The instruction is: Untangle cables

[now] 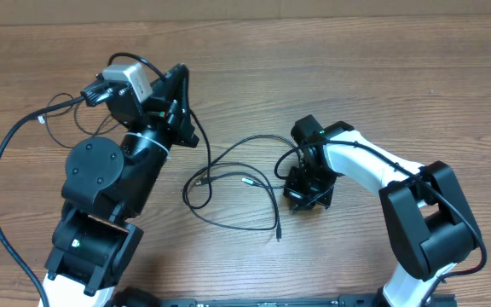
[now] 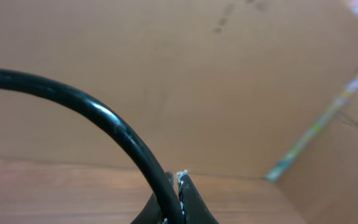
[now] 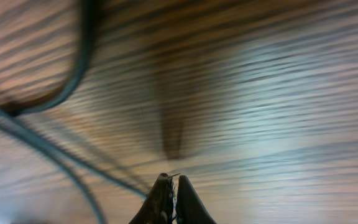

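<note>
The fingers (image 2: 192,202) of the left gripper (image 2: 176,176) are pressing tightly together and appear to be pinching one of the black cables (image 2: 104,115). That cable is arching in from the left of the wrist camera and running down into the closed tips. The gripper is hanging above the wooden table (image 1: 356,68), facing a plain cardboard wall (image 2: 166,74) at the table's far edge.

On the other side, the fingers (image 3: 188,206) of the right gripper (image 3: 173,180) are sitting fully closed, tip against tip, with nothing showing between them. They are pointing down at bare wood grain; whether they are touching it cannot be told through the blur. Blurred cables are curving past to their left in the right wrist view.

Seen from overhead, the cables are lying in loose, overlapping loops on the table between the left arm (image 1: 109,175) and the right gripper. They are bunching most densely near the middle of the table. One long loop is reaching toward the right gripper, and one thin length is rising from the heap toward the left gripper. A small plug (image 1: 247,181) with a green tip is lying inside the loops.
</note>
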Available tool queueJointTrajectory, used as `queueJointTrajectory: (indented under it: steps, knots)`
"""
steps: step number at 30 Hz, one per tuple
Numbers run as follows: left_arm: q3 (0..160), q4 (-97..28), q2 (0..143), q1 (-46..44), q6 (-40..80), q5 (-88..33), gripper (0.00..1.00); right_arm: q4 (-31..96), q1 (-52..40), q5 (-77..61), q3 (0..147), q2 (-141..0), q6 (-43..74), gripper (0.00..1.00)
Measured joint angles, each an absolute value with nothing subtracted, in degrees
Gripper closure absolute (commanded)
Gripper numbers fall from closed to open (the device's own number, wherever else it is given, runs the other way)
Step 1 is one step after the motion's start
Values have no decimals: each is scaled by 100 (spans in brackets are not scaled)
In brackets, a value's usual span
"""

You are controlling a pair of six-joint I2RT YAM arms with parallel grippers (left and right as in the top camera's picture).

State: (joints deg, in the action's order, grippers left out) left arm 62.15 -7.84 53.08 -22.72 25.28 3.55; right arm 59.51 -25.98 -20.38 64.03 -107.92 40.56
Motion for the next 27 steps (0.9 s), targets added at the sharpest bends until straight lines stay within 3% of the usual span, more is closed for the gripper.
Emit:
queueJointTrajectory:
  steps: [18, 27]
  knots:
    - [6215, -2080, 5308, -2272, 2386, 1850, 96, 6475, -2512, 556, 6403, -10792, 5723, 96]
    - [6215, -2543, 5308, -2272, 2200, 2344, 95, 6469, -1551, 836, 6403, -10792, 5885, 95]
